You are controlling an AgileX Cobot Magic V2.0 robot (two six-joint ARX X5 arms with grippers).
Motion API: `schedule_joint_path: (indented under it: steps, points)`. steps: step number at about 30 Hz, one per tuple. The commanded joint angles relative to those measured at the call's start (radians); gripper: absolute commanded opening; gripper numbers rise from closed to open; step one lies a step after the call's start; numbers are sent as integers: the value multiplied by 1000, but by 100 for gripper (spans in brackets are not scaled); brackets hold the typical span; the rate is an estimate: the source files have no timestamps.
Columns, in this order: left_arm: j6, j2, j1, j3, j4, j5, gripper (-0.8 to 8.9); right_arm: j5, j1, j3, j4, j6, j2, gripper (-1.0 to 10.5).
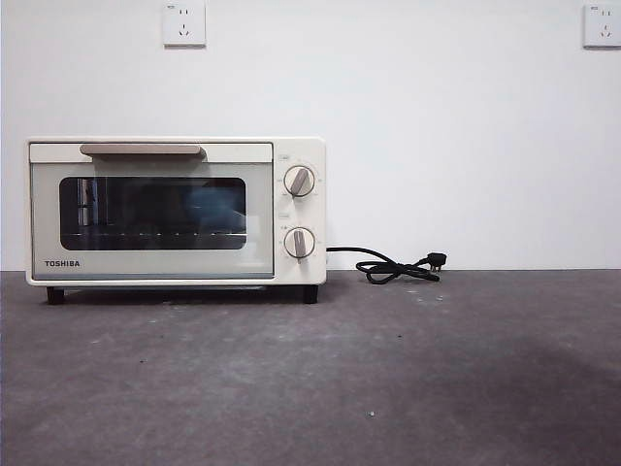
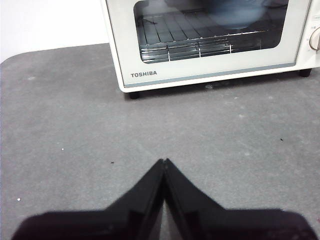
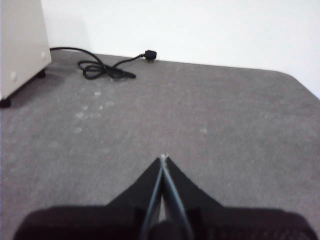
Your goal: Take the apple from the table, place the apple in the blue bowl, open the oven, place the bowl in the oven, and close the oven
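Observation:
The cream-white oven (image 1: 175, 212) stands on the table (image 1: 388, 369) at the back left, its door closed under the tan bar handle (image 1: 142, 149). Through the dark glass a blurred blue shape, the blue bowl (image 1: 215, 206), rests on the wire rack; the left wrist view shows the bowl (image 2: 235, 12) there too. The apple is hidden. My left gripper (image 2: 165, 161) hovers over bare table in front of the oven (image 2: 210, 45), shut on nothing. Off to the oven's right side (image 3: 20, 45), my right gripper (image 3: 163, 158) is shut and holds nothing. Neither arm shows in the front view.
A black power cord (image 1: 398, 267) with its plug lies coiled on the table to the right of the oven, near the white wall; it shows as the cord (image 3: 105, 67) in the right wrist view. Two wall sockets (image 1: 184, 23) sit high on the wall.

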Motion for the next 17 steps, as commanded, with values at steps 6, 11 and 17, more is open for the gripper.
schedule_joint_path:
  steps: [6,11,17]
  points:
    - [-7,1,0,-10,7,-3,-4,0,-2,-97,14,29,-90,4]
    - [-7,1,0,-10,7,-3,-4,3,-2,-109,-30,50,-132,4]
    - [-7,1,0,-10,7,-3,-4,3,-2,-109,-70,50,-154,4]
